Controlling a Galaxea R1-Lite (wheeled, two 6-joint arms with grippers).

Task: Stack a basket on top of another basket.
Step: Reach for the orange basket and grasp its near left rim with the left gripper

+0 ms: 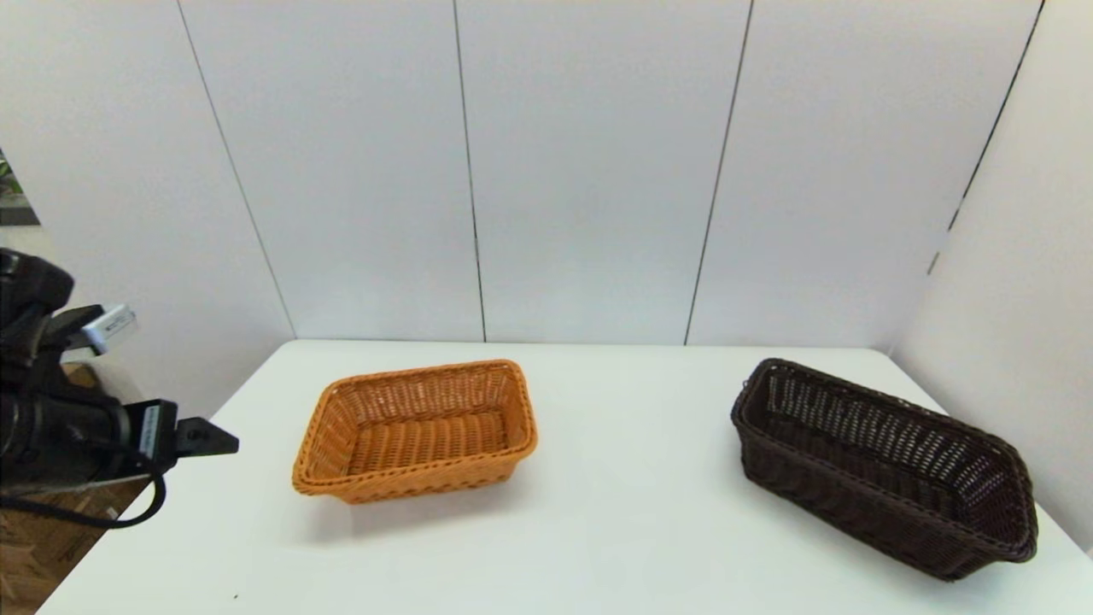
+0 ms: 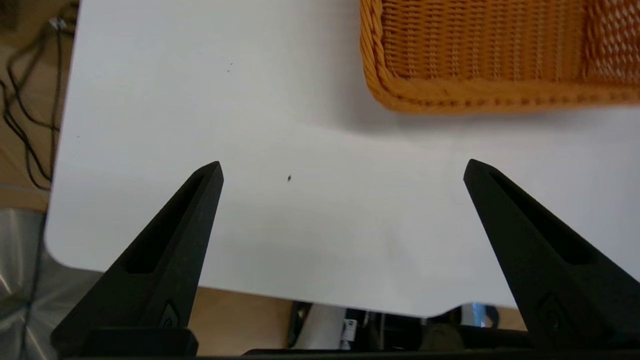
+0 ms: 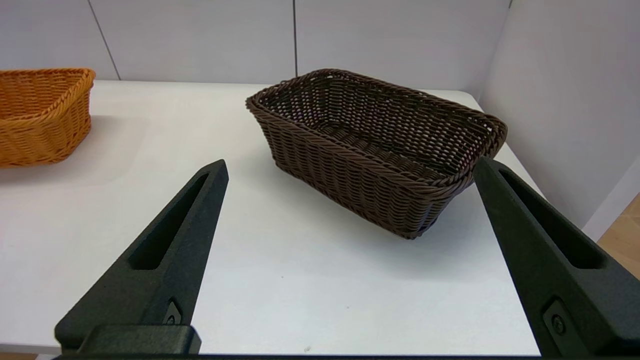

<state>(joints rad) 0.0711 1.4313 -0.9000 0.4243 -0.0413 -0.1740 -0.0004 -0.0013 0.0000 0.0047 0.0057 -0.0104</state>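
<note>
Dark brown basket (image 1: 884,468): sits upright on the white table (image 1: 615,530), on the robot's right side, close to the table's right edge and the right wall panel. It is turned at an angle, one short end pointing toward the back of the table and the other toward the near right corner. Nothing lies inside it and nothing touches it. The right wrist view shows its flared woven sides and rolled rim.

Orange-tan basket (image 1: 416,430): upright on the same table, left of centre and a little farther back, well apart from the dark brown basket, with bare tabletop between them. Its braided rim faces up and its inside holds nothing.

Stacking: the two baskets stand separately, neither one on the other.

Right gripper (image 3: 350,167): out of the head view. In its own wrist view the two black fingers (image 3: 170,240) are spread wide, holding nothing, above the near part of the table and facing the dark brown basket from the robot's side, not touching it.

Left gripper (image 2: 342,167): fingers spread wide and holding nothing, above the table's near left part, with the orange-tan basket's near wall ahead of the fingertips and apart from them. In the head view the left arm (image 1: 77,427) is at the table's left edge.

Background: white wall panels (image 1: 589,162) behind and to the right.
</note>
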